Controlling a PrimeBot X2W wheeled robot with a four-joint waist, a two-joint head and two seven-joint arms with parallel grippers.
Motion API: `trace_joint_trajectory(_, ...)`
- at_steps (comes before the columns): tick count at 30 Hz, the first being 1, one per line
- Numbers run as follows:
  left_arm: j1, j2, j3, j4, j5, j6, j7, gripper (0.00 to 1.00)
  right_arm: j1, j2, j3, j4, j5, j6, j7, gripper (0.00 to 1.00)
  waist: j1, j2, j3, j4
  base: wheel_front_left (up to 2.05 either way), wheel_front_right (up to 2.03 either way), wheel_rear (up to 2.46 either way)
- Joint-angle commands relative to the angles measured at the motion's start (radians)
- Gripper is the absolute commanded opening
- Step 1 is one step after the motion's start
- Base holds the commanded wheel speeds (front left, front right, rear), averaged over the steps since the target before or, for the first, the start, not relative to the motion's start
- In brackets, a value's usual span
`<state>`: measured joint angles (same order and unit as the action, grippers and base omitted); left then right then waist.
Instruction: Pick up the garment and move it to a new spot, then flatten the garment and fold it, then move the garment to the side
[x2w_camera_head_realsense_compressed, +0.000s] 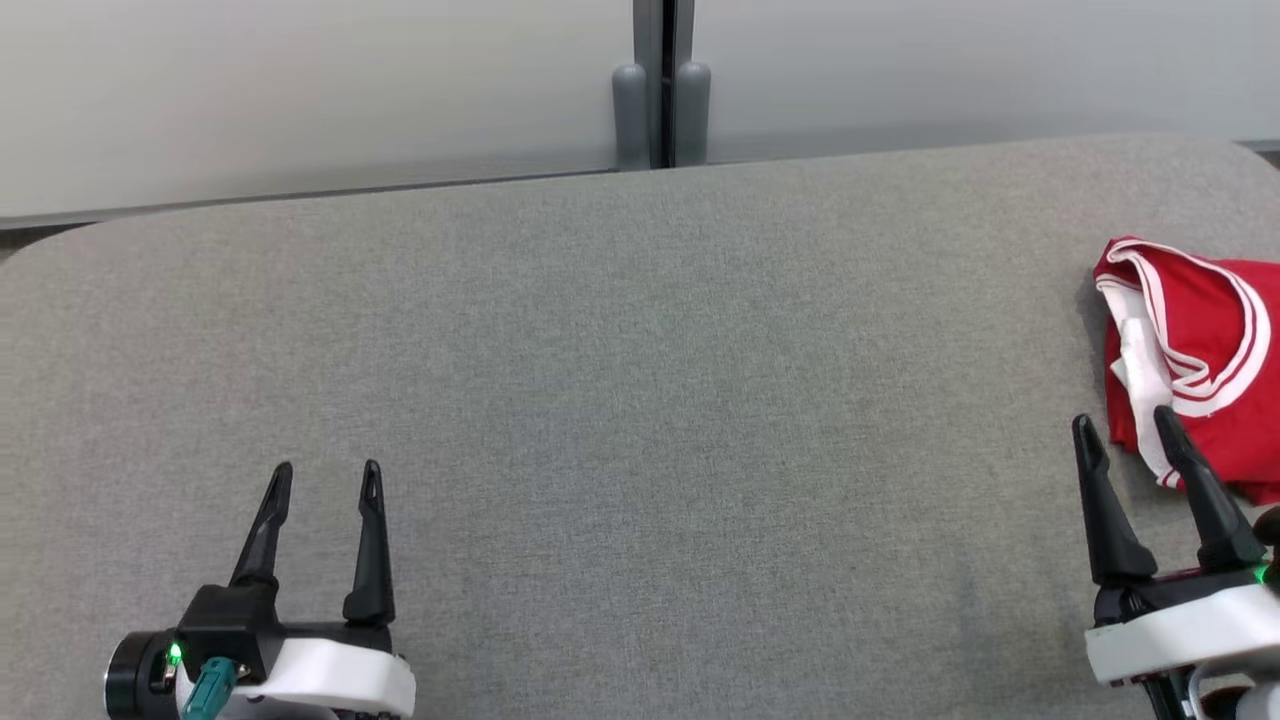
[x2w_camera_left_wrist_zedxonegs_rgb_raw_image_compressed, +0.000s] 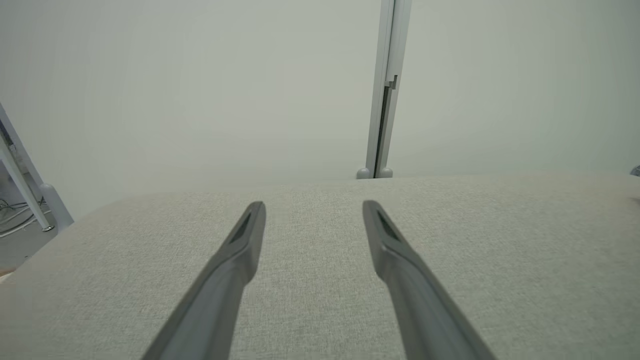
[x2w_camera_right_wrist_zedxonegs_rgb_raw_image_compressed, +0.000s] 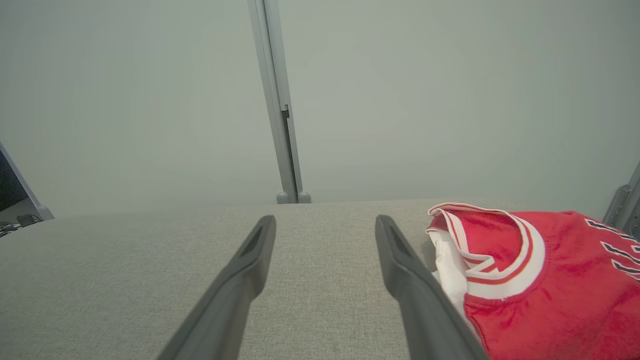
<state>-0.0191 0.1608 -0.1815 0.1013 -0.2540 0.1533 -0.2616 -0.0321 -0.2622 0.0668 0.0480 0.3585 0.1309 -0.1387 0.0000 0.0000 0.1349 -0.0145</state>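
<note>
Red jersey (x2w_camera_head_realsense_compressed: 1205, 330) with white-striped trim lies in a loose bundle at the right end of the grey fabric-covered table (x2w_camera_head_realsense_compressed: 640, 380), its collar turned toward the table's middle. Dark lettering shows on it in the right wrist view (x2w_camera_right_wrist_zedxonegs_rgb_raw_image_compressed: 560, 290). The right gripper (x2w_camera_head_realsense_compressed: 1122, 416) hovers at the table's near right corner with its two fingers spread apart and nothing between them. Its outer finger crosses the jersey's white-lined edge, and whether it touches the cloth cannot be told. The left gripper (x2w_camera_head_realsense_compressed: 328, 467) sits over the table's near left part, well apart from the jersey, fingers likewise spread and empty. Behind the table's far edge stands a grey post (x2w_camera_head_realsense_compressed: 660, 80) between pale wall panels.
</note>
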Motion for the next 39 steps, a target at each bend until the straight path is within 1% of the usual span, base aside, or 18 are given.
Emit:
trace_joint_trajectory(1,0.014,0.008,0.004,0.0,-0.004,-0.001,-0.003,1.0,0.02,0.004,-0.002,-0.009,-0.008,0.0,0.007,1.0,0.0,0.0,-0.043,0.015,0.0,0.0,0.0)
trace_joint_trajectory(9,0.101,0.031,-0.002,0.009,-0.009,-0.003,0.003,1.0,0.118,0.024,-0.014,-0.059,-0.042,0.0,0.071,1.0,0.0,0.0,-0.138,0.016,0.0,0.0,0.0)
trace_joint_trajectory(15,0.138,0.041,-0.002,0.004,-0.016,0.001,0.01,1.0,0.165,0.038,-0.032,-0.095,-0.058,0.0,0.104,1.0,0.0,0.0,-0.171,0.017,0.0,0.0,0.0)
trace_joint_trajectory(27,0.151,0.06,-0.015,0.013,-0.018,-0.002,0.034,1.0,0.193,0.058,-0.056,-0.133,-0.087,0.0,0.15,1.0,0.0,0.0,-0.191,0.012,0.0,0.0,0.0)
trace_joint_trajectory(39,0.124,0.059,-0.026,0.033,-0.026,0.005,0.037,1.0,0.193,0.061,-0.06,-0.13,-0.078,0.0,0.163,1.0,0.0,0.0,-0.194,0.011,0.0,0.0,0.0)
